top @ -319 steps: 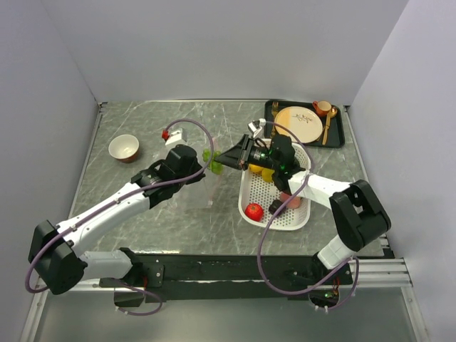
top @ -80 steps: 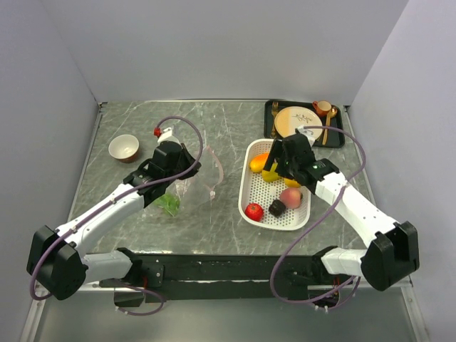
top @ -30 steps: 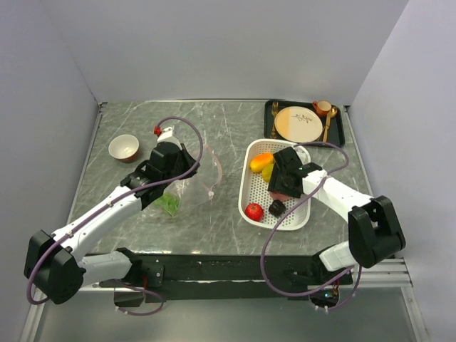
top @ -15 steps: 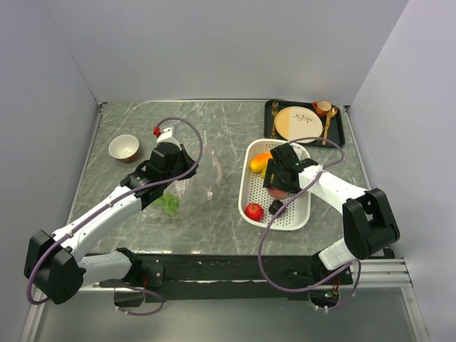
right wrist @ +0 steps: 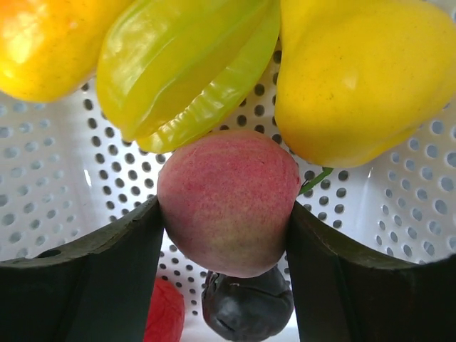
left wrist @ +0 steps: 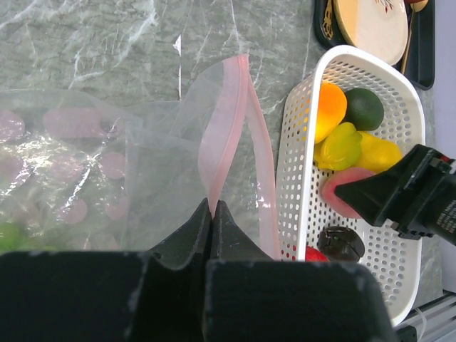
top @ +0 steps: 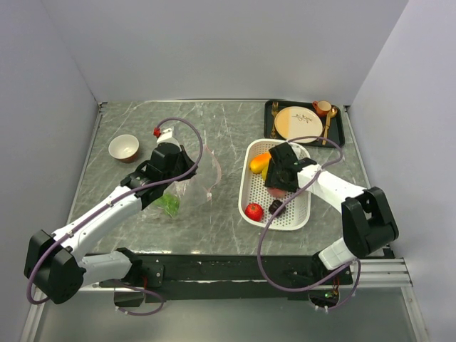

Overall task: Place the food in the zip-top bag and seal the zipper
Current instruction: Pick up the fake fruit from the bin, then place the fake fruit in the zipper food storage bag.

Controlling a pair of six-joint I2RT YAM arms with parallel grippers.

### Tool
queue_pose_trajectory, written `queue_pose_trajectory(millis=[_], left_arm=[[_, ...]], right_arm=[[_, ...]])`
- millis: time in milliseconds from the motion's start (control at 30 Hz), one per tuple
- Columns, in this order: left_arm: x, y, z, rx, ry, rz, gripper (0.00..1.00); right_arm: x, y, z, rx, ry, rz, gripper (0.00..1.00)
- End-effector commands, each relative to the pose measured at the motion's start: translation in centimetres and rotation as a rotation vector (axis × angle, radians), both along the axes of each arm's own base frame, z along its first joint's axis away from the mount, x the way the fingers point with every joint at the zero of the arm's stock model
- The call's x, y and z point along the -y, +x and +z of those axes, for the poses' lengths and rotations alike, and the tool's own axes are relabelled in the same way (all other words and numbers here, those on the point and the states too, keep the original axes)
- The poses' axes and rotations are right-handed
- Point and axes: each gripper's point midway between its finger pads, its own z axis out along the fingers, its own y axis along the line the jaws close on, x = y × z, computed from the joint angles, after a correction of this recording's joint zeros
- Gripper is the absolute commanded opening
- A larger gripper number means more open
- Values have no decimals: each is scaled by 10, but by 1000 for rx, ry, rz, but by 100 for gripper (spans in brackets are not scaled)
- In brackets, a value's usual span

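Observation:
My right gripper (right wrist: 225,208) is down in the white basket, shut on the pink peach (right wrist: 228,192), with a finger pressing each side. Around it lie the orange mango (right wrist: 43,43), a yellow-green fruit (right wrist: 182,64), the yellow lemon (right wrist: 363,78), the red tomato (right wrist: 165,313) and the small dark piece (right wrist: 246,310). The dark green avocado (left wrist: 365,108) shows in the left wrist view. My left gripper (left wrist: 211,206) is shut on the pink zipper (left wrist: 224,121), holding the clear zip-top bag (top: 192,187) open. Green grapes (top: 169,205) lie inside the bag.
The white perforated basket (top: 251,187) stands right of the bag. Behind it is a dark tray (top: 271,114) with a cream plate (top: 298,123), a cup and cutlery. A small bowl (top: 124,147) sits at the back left. Grey walls close in the table.
The right gripper's jaws have opened wider and then closed onto the peach, the arm having moved across and down into the basket. The left arm and the bag have not moved.

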Motion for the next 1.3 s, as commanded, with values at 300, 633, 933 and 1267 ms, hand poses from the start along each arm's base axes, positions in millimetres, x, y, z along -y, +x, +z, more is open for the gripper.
queue_pose_trajectory(millis=[300, 633, 933, 1267], left_arm=[[5, 6, 13, 29, -20, 4, 1], [10, 8, 17, 34, -40, -6, 1], [23, 3, 26, 43, -84, -51, 1], [43, -6, 44, 66, -144, -109, 1]], right_arm=[[-38, 21, 122, 266, 231, 99, 29], [-119, 16, 182, 320, 537, 376, 31], [-176, 5, 189, 277, 659, 531, 31], [-203, 0, 163, 196, 650, 586, 31]])
